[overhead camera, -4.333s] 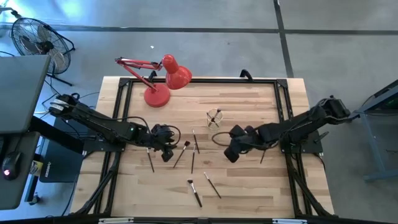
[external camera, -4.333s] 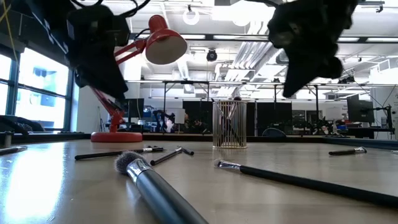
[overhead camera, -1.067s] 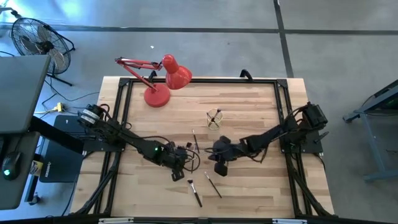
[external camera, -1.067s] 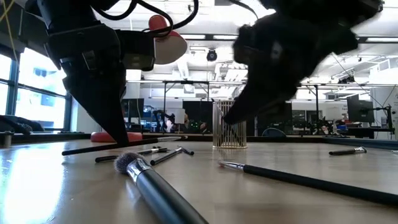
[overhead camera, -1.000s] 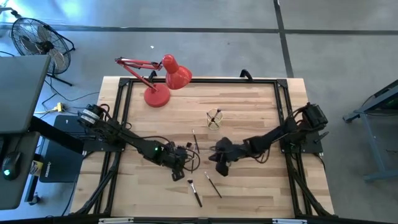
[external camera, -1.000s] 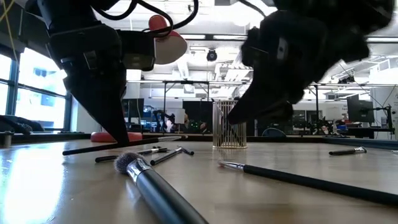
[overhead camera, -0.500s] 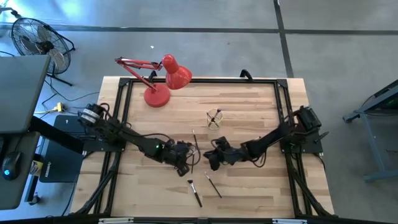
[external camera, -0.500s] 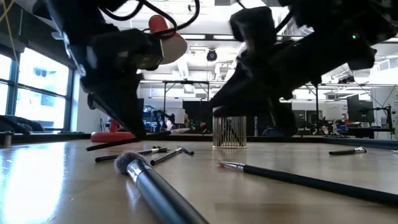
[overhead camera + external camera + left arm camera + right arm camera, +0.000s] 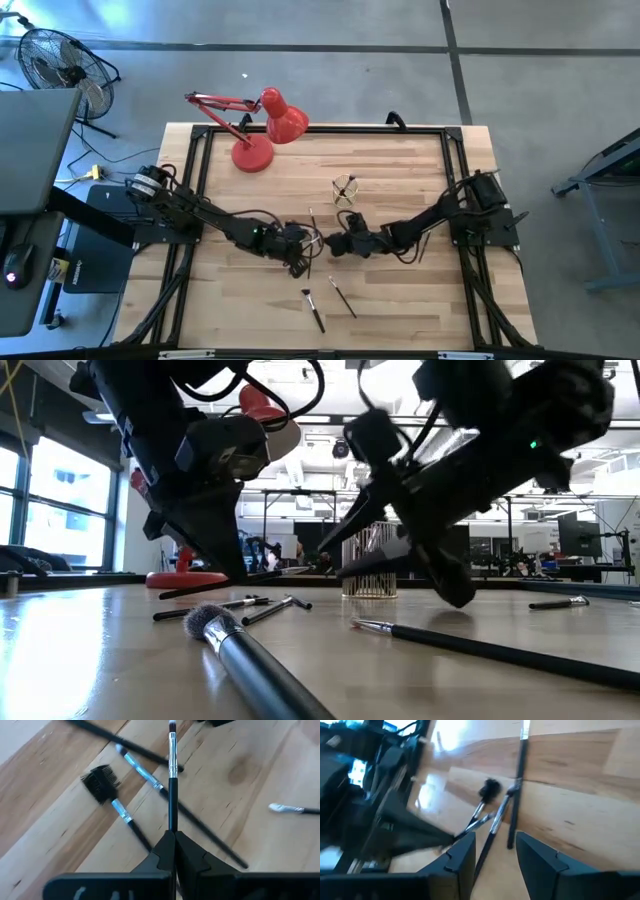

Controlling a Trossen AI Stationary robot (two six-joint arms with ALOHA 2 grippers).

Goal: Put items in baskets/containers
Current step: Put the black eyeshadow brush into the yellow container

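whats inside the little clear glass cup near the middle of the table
The small clear glass cup holds a few thin dark brush sticks leaning against its rim. How many cannot be told, and their lower ends are hidden in the low view by the right arm.

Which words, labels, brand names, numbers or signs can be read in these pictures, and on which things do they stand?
None can be read. The brushes, the glass cup, the red lamp, the table and both arms show no legible print. Things in the room behind the table in the low view are too small to read.
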